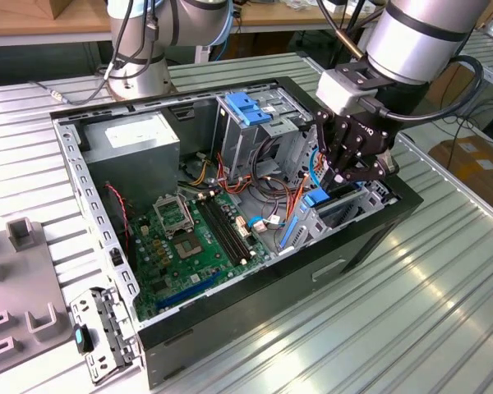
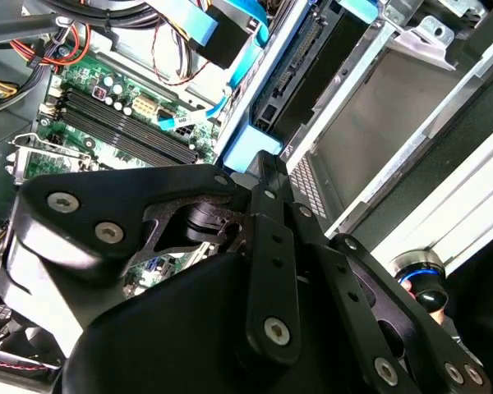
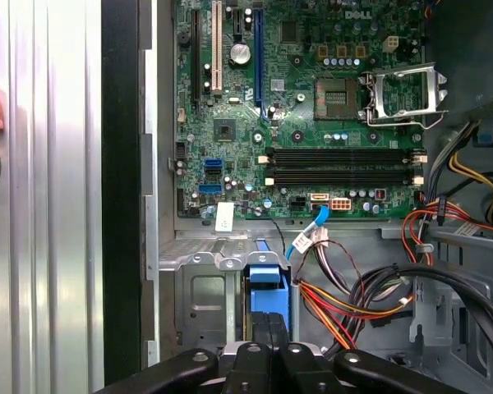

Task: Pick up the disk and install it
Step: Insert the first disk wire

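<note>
The disk (image 1: 315,199) stands on edge in the metal drive bay (image 1: 345,215) at the case's exterior-view right, its blue carrier end facing up. My gripper (image 1: 335,189) reaches down from above, its fingers closed and empty beside that blue end. In the first wrist view the disk (image 3: 264,277) sits in the slot between the bay walls, with the closed gripper (image 3: 267,330) right by it. In the second wrist view the blue carrier (image 2: 248,153) shows just past the black fingertips (image 2: 268,174). Most of the disk's body is hidden inside the bay.
The open computer case (image 1: 255,304) lies on a ribbed metal table (image 1: 411,320). Inside are the green motherboard (image 1: 199,238), a grey power-supply box (image 1: 140,144), an upright cage with blue top (image 1: 251,111) and loose cables (image 3: 353,304). A grey fixture (image 1: 16,271) sits at the exterior view's left.
</note>
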`<action>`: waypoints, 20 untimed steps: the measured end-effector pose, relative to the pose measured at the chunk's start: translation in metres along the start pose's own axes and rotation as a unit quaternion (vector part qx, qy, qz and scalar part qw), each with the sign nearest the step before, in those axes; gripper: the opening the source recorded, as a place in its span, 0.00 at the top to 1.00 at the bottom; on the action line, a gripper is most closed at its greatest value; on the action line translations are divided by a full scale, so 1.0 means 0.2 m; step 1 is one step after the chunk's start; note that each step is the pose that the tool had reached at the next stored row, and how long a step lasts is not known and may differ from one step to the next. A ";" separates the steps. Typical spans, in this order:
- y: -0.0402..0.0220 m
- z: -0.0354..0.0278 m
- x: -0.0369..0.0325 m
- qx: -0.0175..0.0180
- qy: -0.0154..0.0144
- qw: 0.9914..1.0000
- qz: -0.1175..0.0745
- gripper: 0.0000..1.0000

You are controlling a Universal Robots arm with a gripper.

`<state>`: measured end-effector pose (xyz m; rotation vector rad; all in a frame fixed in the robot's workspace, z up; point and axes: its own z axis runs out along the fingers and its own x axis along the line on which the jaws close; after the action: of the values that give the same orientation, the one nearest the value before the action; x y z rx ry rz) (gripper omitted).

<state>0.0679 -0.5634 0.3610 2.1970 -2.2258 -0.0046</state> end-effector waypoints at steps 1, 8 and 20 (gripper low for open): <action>-0.001 0.000 0.000 0.000 0.000 1.000 0.000 0.89; -0.069 -0.001 -0.001 0.000 0.000 1.000 0.000 0.89; -0.235 -0.010 -0.005 -0.002 0.000 1.000 -0.012 0.89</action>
<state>0.1149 -0.5629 0.3624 2.2206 -2.1978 -0.0078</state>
